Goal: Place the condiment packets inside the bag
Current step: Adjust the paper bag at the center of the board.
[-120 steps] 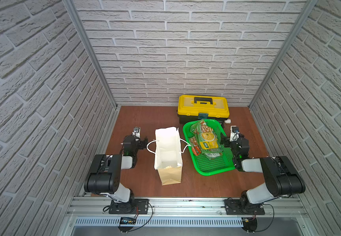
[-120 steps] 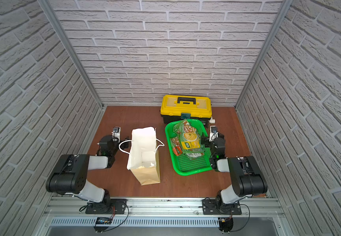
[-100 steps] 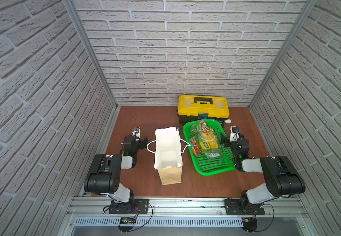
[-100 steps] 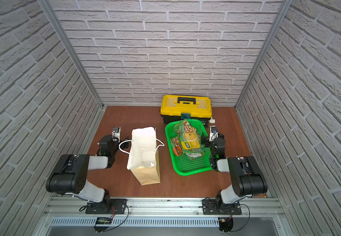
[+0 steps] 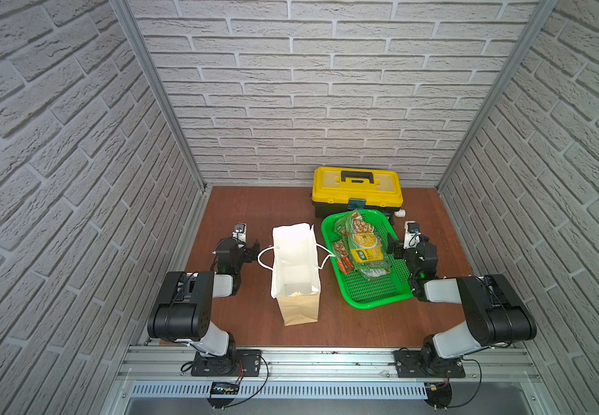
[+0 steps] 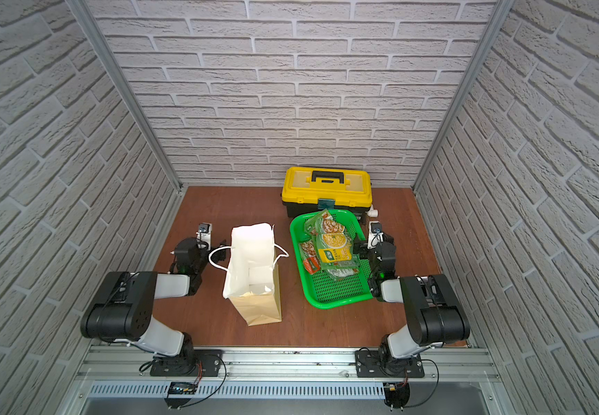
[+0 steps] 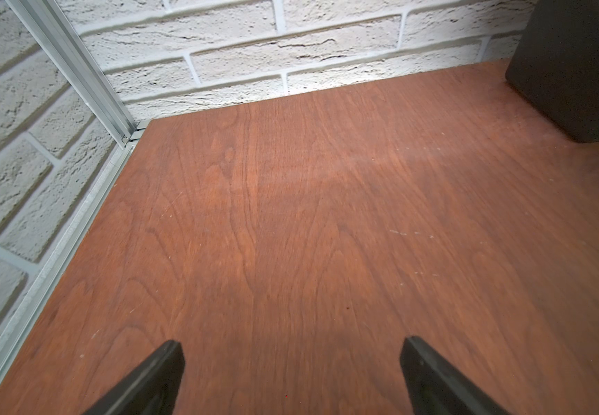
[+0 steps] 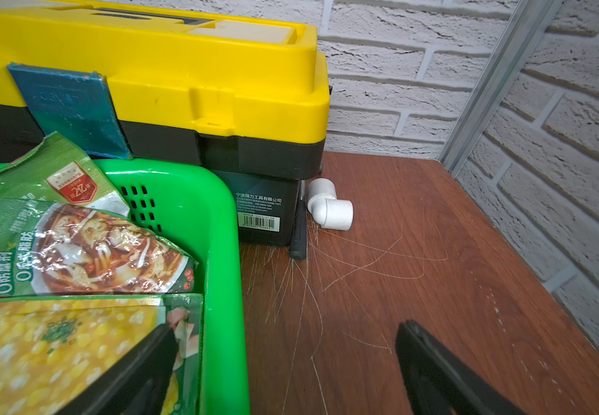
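Labels first. In the right wrist view the yellow toolbox [image 8: 168,82] carries a sticker on its black base reading 宁波得力工具有限公司 above a barcode; the finer lines are too small to read. The condiment packets [image 8: 75,248] show "0防腐剂" down a green edge and a red badge with "2亿". All of them lie piled in the green basket [image 5: 373,291], just in front of the toolbox, with a smaller red-orange one at the pile's bag-side edge.

The bag [image 5: 294,258] stands upright on the bench [image 5: 240,208], mouth open and white lining showing, just beside the basket. One cord loop overlaps the basket's rim in both top views.

The left gripper [image 7: 291,348] is spread wide over bare wood and grips nothing; in a top view it sits near the bag's other cord loop. The right gripper [image 8: 287,328] is wide apart too and empty. It straddles the basket's rim, one finger over the corn-picture packet, the other over the bench. I can't tell whether that finger touches the packet.

Compared with half a second ago, nothing has shifted: arms, bag and packets sit as they were.

A white pipe elbow [image 8: 328,204] and a slim black rod [image 8: 300,230] sit at the toolbox corner. A dark block [image 7: 578,64] is blurred and cut off at the edge of the left wrist view, so I can't identify it.
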`<move>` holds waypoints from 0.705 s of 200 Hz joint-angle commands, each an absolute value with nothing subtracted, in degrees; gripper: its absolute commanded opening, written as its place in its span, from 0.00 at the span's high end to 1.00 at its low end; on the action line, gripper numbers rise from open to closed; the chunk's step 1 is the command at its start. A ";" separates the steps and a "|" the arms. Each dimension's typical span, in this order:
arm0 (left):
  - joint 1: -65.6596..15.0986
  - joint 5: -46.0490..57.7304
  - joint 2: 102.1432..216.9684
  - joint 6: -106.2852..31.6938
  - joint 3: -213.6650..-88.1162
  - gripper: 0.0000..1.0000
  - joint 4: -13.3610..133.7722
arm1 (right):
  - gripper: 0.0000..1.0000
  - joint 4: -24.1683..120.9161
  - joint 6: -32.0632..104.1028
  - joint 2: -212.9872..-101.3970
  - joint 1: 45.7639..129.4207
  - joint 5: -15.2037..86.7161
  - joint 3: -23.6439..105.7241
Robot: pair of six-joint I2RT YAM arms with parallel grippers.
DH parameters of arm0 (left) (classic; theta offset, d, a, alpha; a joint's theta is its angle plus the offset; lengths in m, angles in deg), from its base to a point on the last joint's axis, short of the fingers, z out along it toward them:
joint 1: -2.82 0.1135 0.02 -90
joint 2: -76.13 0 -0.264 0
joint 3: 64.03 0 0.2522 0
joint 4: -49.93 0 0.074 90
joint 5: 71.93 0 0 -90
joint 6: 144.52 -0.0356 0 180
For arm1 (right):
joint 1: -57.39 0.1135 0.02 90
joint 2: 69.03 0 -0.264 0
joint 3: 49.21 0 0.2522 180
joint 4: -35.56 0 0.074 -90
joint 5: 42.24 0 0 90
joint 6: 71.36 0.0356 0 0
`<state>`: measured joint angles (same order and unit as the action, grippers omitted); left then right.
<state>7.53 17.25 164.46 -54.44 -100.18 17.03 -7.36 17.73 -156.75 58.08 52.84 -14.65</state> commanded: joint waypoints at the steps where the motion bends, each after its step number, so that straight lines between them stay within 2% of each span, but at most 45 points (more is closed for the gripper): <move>1: 7.27 19.00 163.43 -54.09 -101.02 0.02 16.45 | 0.01 -6.39 17.17 -157.75 57.96 51.90 -15.12; 27: 6.55 22.49 158.14 -53.90 -99.51 0.02 17.81 | 0.01 -10.36 16.84 -155.13 58.17 51.64 -18.17; 82: 5.36 24.51 141.05 -51.98 -104.18 0.02 35.79 | 0.01 2.49 19.55 -136.90 58.44 52.53 -18.49; 110: 4.45 27.95 130.37 -41.73 -105.70 0.02 46.48 | 0.01 14.04 29.79 -126.29 58.47 49.94 -14.88; 141: 4.29 32.67 120.09 -24.82 -111.35 0.02 66.38 | 0.01 31.52 38.16 -116.08 58.62 43.75 -8.54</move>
